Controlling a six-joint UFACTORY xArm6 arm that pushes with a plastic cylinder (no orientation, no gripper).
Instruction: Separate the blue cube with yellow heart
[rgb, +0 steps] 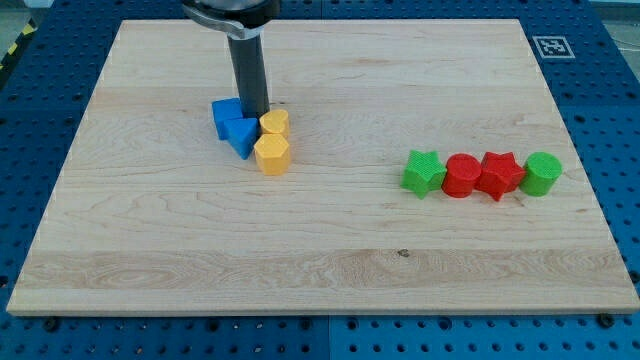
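No readable writing; the tip (256, 113), no gripper, is near two blue blocks (234, 124) and two yellow blocks (272, 143); two green, two red sit well right.

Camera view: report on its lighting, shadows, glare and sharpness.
Camera view: even, soft light on the wooden board, no glare. Only short, faint shadows under the blocks, as under the red star and the yellow heart. Block edges look sharp. My tip sits between the blue cube and the yellow heart; the rod's mount is cut off by the view's top.
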